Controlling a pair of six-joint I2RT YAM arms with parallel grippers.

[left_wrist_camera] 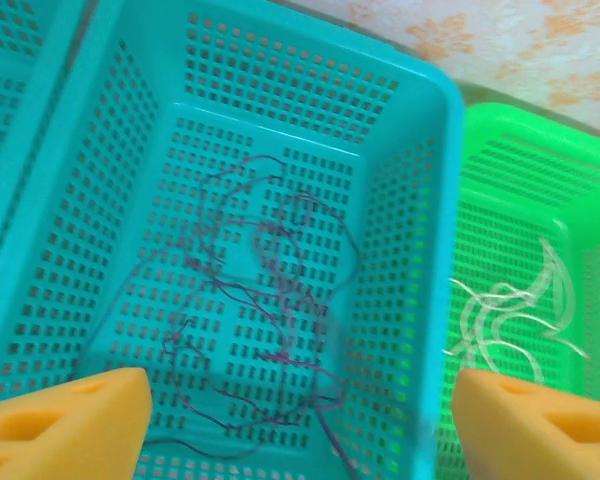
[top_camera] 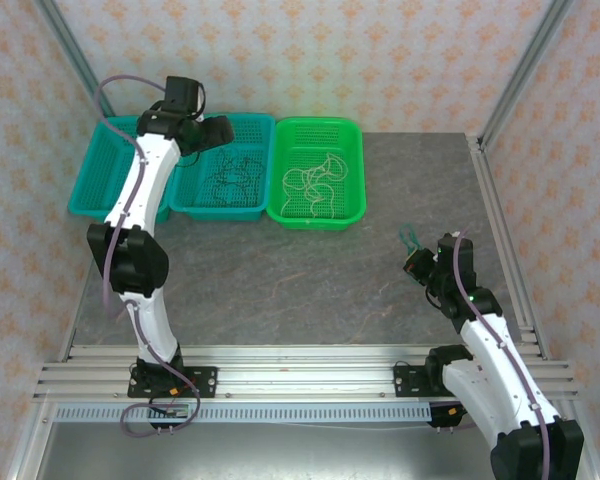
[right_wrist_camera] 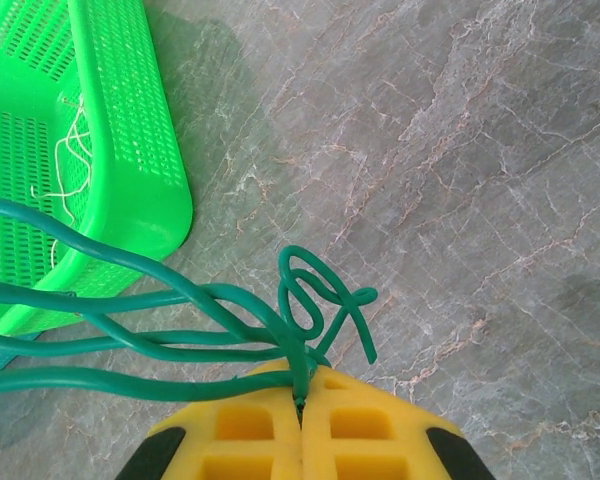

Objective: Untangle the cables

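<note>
Over the right side of the table (right_wrist_camera: pixel 460 180), the right gripper (right_wrist_camera: pixel 302 385) is clenched on the green cable (right_wrist_camera: pixel 130 383). Its loops sit just ahead of the fingertips, and its long strands trail off to the left, towards the green basket (right_wrist_camera: pixel 140 120). That basket holds the white cable (top_camera: pixel 315 185) and, from above, lies up and left of the right gripper, well apart. Any carry would probably run that way, and neither arm is plainly the nearer one. The left gripper (left_wrist_camera: pixel 300 420) hangs over the teal basket (left_wrist_camera: pixel 450 110), jaws spread wide and gripping nothing, with the purple cable (left_wrist_camera: pixel 280 357) heaped on the basket floor directly beneath them.
</note>
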